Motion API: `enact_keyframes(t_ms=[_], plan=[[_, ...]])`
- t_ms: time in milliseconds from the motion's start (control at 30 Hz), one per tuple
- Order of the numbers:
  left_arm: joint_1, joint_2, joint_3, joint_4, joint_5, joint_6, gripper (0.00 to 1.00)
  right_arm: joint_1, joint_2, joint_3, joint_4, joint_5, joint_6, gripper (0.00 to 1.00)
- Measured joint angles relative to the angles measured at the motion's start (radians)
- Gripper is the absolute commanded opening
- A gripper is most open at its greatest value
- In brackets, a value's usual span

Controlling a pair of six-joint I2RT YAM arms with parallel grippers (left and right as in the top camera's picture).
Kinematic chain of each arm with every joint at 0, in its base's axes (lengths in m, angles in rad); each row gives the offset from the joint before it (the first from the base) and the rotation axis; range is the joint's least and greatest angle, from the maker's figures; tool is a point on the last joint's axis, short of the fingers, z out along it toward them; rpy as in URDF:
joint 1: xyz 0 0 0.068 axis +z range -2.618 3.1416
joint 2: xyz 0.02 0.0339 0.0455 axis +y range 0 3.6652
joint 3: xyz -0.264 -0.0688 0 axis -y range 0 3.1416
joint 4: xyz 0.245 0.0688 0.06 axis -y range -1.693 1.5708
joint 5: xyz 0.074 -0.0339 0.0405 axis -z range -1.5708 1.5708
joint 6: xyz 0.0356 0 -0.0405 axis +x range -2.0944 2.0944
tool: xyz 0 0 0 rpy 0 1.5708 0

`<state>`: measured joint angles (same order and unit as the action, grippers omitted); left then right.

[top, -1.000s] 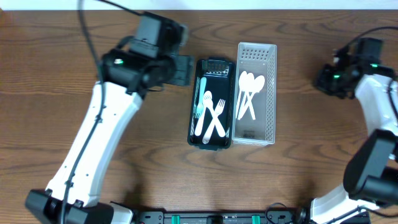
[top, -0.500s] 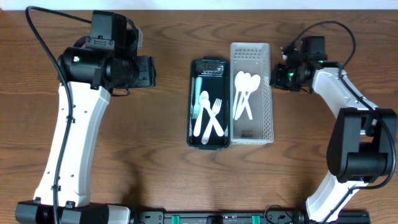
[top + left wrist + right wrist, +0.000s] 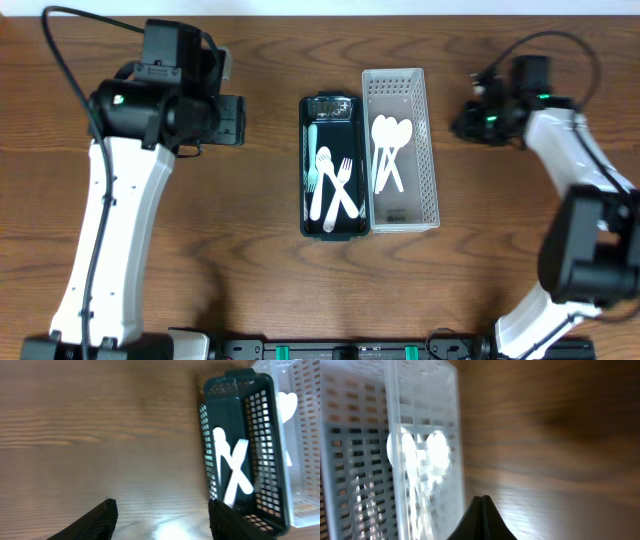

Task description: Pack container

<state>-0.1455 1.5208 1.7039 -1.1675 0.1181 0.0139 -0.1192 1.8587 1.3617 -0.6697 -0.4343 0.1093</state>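
**Status.** 2 slotted baskets are sitting side by side at the middle of the wooden table (image 3: 250, 260), long walls touching or nearly so.
- The dark basket (image 3: 305, 200), on the left, is holding white plastic forks (image 3: 341, 186) crossed over each other, plus 1 teal utensil (image 3: 312, 150) along its left wall.
- The white basket (image 3: 434, 170), on the right, is holding white plastic spoons (image 3: 388, 140) with bowls toward the far end.
- No loose cutlery is showing on the table, so packing is judged close to complete.

**End effectors.**
- The left gripper (image 3: 162, 512) is hovering with its fingers spread wide and empty. It is left of the dark basket and apart from it.
- The right gripper (image 3: 481, 510) is hovering with its fingers pressed together and gripping nothing. It is right of the white basket's far end and clear of its wall.

**Procedure, as judged from this state.**
1. If a basket is being repositioned, close the spread left fingers over the top of 1 wall, not over the cutlery.
2. Part the right fingers before any approach; pressed together, they can only push.
3. Keep the basket level. The forks are lying loose and crossed, so tilting is likely to slide them.
4. Push low on a wall, since a high push risks tipping the light plastic.
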Motion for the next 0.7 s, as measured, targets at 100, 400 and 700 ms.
enact_keyframes(t_ms=[100, 400, 700], plan=[[0.0, -0.056, 0.048, 0.009, -0.067, 0.026, 0.65, -0.041, -0.126, 0.068, -0.086, 0.075, -0.064, 0.01], [0.0, -0.36, 0.142, 0.032, -0.226, 0.075, 0.98, -0.045, -0.639, 0.167, -0.107, 0.171, -0.166, 0.01], [0.0, -0.512, 0.143, -0.13, -0.254, 0.072, 0.98, -0.045, -0.973, 0.168, -0.247, 0.191, -0.198, 0.4]])
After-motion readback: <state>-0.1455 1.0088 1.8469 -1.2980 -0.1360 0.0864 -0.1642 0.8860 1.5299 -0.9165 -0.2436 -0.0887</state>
